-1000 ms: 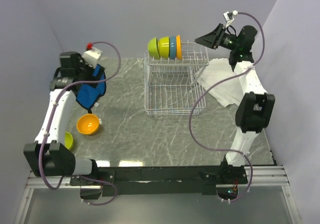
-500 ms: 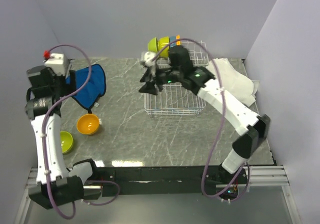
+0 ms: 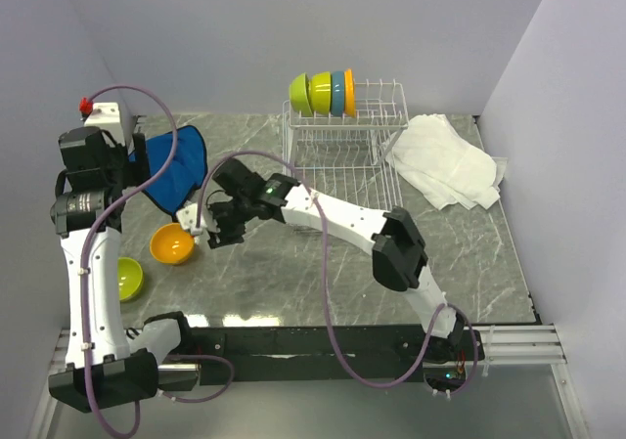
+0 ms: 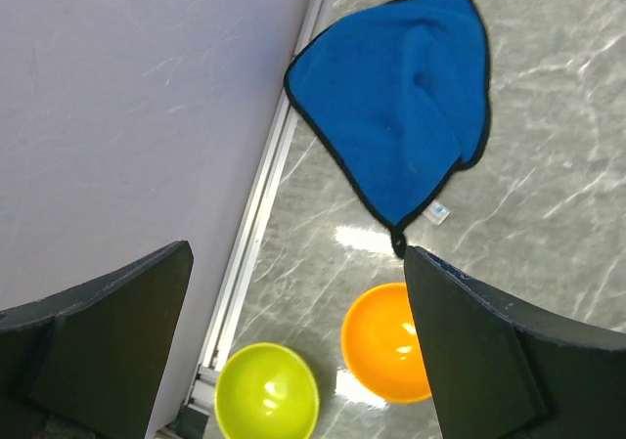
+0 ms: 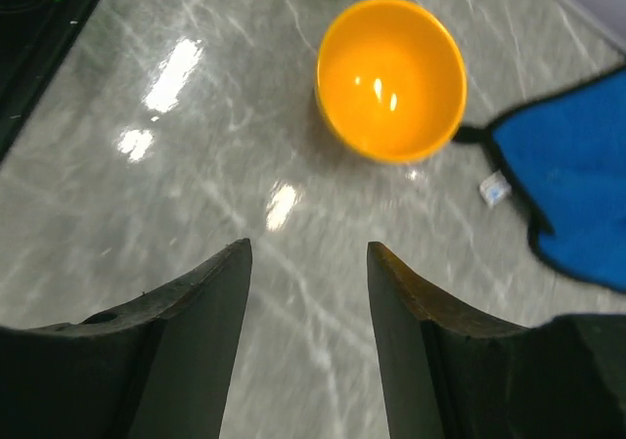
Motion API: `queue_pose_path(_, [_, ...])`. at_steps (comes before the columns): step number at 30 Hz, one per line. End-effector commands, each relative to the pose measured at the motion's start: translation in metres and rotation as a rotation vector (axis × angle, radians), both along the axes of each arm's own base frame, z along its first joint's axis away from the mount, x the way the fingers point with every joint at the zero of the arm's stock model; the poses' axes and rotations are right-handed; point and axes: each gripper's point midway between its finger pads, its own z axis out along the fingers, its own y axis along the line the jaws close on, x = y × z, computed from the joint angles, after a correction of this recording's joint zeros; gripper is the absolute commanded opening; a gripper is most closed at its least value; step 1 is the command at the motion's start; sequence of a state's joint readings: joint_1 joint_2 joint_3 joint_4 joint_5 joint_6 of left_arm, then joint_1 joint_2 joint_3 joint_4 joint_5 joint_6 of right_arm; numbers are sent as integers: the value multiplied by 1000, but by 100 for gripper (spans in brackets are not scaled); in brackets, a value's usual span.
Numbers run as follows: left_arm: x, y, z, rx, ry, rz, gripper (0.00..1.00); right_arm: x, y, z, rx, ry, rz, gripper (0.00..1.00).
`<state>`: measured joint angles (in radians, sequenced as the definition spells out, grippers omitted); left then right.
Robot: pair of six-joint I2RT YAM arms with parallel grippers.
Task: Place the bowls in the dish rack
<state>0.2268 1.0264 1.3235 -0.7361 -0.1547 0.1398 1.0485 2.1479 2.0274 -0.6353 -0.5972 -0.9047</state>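
Note:
The white wire dish rack (image 3: 342,180) stands at the back of the table. Two lime green bowls (image 3: 311,92), a light blue one and an orange one stand on edge in its raised slots. An orange bowl (image 3: 171,243) and a lime green bowl (image 3: 127,278) sit upright on the table at the left. They also show in the left wrist view, the orange bowl (image 4: 380,346) and the green bowl (image 4: 266,392). My right gripper (image 5: 308,245) is open and empty, low over the table just right of the orange bowl (image 5: 391,77). My left gripper (image 4: 295,253) is wide open and empty, high above both bowls.
A blue cloth (image 3: 176,170) lies behind the orange bowl, its corner close to the bowl's rim. A crumpled white towel (image 3: 445,160) lies right of the rack. The left wall and the table's metal edge rail (image 4: 249,234) run close beside the green bowl.
My right arm has swung from the rack across the table to the left and come down beside the orange bowl. My left arm pulled back to the left and rose, and is still moving.

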Motion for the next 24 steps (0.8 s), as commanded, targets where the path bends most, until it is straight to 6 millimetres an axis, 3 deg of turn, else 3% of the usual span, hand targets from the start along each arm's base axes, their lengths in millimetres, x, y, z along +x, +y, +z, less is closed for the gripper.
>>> queue_pose_path(1, [2, -6, 60, -4, -200, 60, 96, 3, 48, 6, 121, -173, 108, 58])
queue_pose_path(3, [2, -14, 72, -23, -226, 54, 97, 3, 62, 10, 151, -195, 132, 58])
queue_pose_path(4, [1, -14, 76, -29, -234, 63, 97, 3, 69, -7, 135, -188, 142, 58])
queue_pose_path(8, [-1, -16, 84, -34, -240, 62, 97, 3, 88, -22, 164, -211, 175, 58])
queue_pose_path(16, [3, -14, 72, -8, -200, 64, 97, -10, 98, -49, 146, -234, 261, 56])
queue_pose_path(24, [1, -15, 56, -17, -161, 63, 97, -7, 106, -72, 135, -276, 273, 55])
